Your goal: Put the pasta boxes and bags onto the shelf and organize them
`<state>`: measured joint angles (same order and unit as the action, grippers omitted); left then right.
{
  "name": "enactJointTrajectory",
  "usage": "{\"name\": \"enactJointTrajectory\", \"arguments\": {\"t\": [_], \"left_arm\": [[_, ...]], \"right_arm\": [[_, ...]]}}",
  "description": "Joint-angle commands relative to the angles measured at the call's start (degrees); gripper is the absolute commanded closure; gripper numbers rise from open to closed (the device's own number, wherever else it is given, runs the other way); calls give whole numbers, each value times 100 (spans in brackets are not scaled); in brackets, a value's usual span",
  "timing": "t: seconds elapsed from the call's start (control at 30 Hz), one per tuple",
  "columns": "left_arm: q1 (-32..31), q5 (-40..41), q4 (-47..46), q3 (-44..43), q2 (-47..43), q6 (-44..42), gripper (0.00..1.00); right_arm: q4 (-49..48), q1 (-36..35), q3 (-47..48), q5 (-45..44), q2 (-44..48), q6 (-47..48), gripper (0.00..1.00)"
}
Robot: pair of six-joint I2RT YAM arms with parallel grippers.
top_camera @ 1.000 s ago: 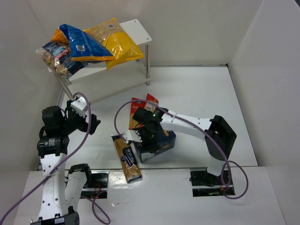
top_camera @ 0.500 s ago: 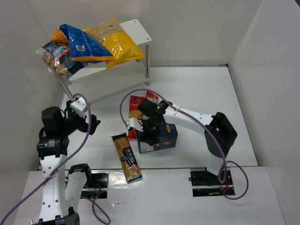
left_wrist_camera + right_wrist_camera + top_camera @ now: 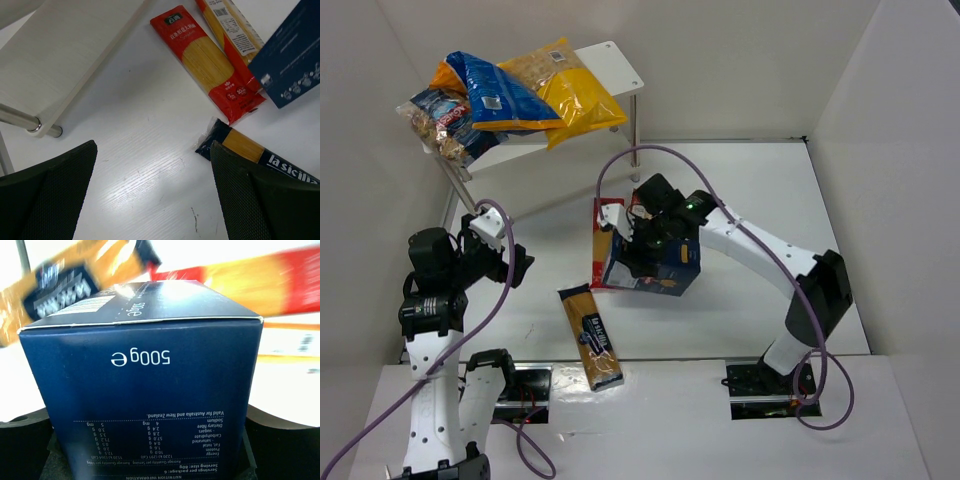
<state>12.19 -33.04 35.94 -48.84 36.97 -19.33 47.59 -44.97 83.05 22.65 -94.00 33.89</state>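
Note:
My right gripper [image 3: 655, 243] is shut on the chunky dark blue pasta box [image 3: 651, 268], holding it above the table over the slim packets. In the right wrist view that box [image 3: 145, 375] fills the frame between the fingers [image 3: 280, 440]. The two red and orange spaghetti packets [image 3: 230, 25] lie side by side on the table. The clear spaghetti packet [image 3: 590, 335] lies nearer the bases. My left gripper [image 3: 515, 265] hangs open over bare table [image 3: 152, 150]. Blue [image 3: 495, 90], yellow [image 3: 570, 95], orange [image 3: 444, 74] and clear [image 3: 440, 122] bags are piled on the shelf [image 3: 615, 62].
The shelf's lower board [image 3: 535, 150] and a metal leg [image 3: 635, 140] stand at the back left. White walls close in the table on the left, back and right. A purple cable [image 3: 620, 165] loops up from the right arm.
The right gripper has closed on the dark blue box and lifted it away from the bases, toward the slim packets. The left arm has not moved.

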Motion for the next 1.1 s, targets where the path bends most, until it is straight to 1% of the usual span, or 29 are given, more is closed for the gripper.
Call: {"name": "enactJointTrajectory", "arguments": {"t": [0.0,0.2,0.3,0.33,0.4,0.43,0.47,0.53,0.57,0.63,0.67,0.7,0.8,0.9,0.93,0.97,1.07], "left_arm": [[-14,-27,-184,15,-67,0,0],[-14,-27,-184,15,-67,0,0],[-14,25,-184,68,-67,0,0],[-14,25,-184,68,-67,0,0],[-14,25,-184,68,-120,52,0],[-14,78,-184,68,-120,52,0],[-14,78,-184,68,-120,52,0],[-14,139,-184,68,-173,52,0],[38,140,-236,68,-173,52,0],[38,140,-237,68,-173,105,0],[38,140,-237,68,-173,105,0],[91,140,-237,68,-173,105,0],[91,192,-237,68,-225,105,0],[144,192,-237,68,-225,105,0],[144,192,-237,68,-225,105,0],[144,192,-237,68,-225,105,0],[197,192,-237,68,-278,105,0]], "right_arm": [[-927,15,590,-94,663,-461,100],[-1533,15,528,-709,778,-796,100],[-1647,15,599,-1227,568,-744,100],[-1700,-46,686,-1594,497,-743,100],[-1701,-161,766,-2017,287,-612,100],[-1875,-257,766,-2306,233,-559,100],[-1955,-484,766,-2840,233,-559,100],[-2270,-731,704,-3292,162,-559,100],[-2342,-959,704,-3694,162,-507,100],[-2561,-1180,591,-4258,23,-506,100],[-2797,-1268,590,-4504,-31,-349,100],[-2956,-1408,451,-5020,-83,-348,100],[-3405,-1471,397,-5559,-259,-103,100],[-3782,-1471,397,-5868,-408,100,100],[-3949,-1471,327,-6165,-409,179,100],[-4325,-1471,248,-6307,-487,397,100],[-4828,-1471,177,-6686,-733,723,100]]}}
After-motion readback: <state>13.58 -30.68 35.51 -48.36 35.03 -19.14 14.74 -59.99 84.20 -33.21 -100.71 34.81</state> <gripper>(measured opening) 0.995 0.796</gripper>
